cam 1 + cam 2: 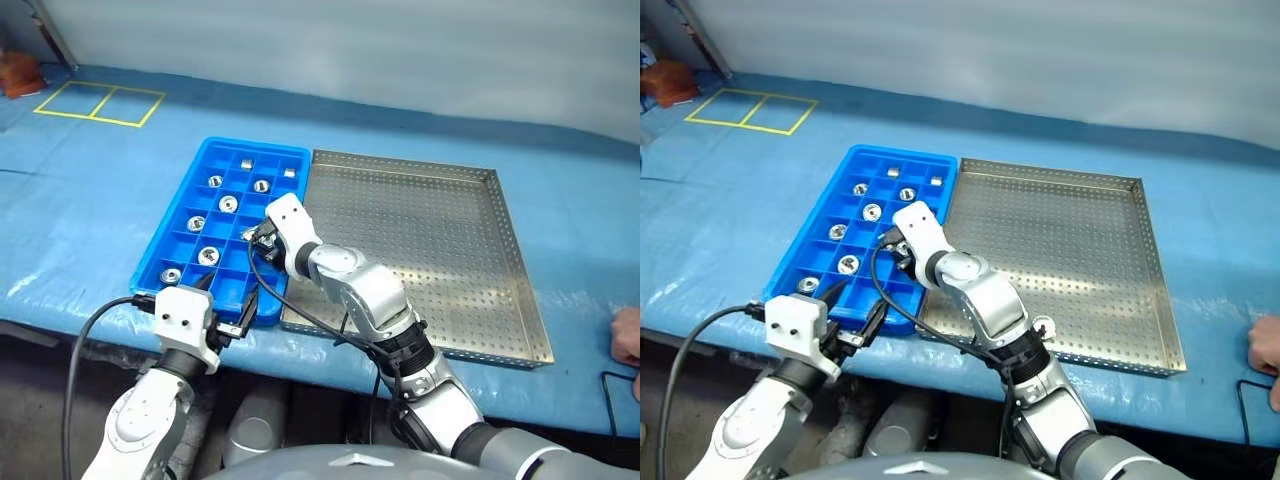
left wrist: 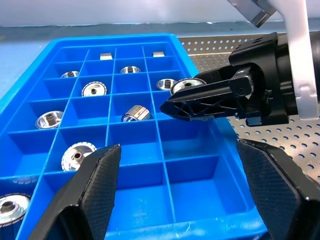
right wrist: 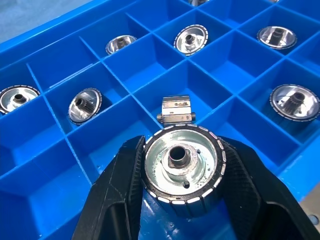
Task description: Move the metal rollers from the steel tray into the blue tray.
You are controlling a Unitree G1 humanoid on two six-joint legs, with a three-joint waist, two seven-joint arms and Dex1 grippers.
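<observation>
Right wrist view: right gripper clamps shiny silver metal roller above bright blue compartmented plastic tray; left gripper gapes empty.

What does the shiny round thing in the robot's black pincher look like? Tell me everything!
The metal roller is a short, shiny silver cylinder with a dark ridged rim, a dished face and a small hub with a hole in the middle. The right gripper is shut on it, one black finger on each side, holding it above the blue tray, its face toward the wrist camera.
</observation>
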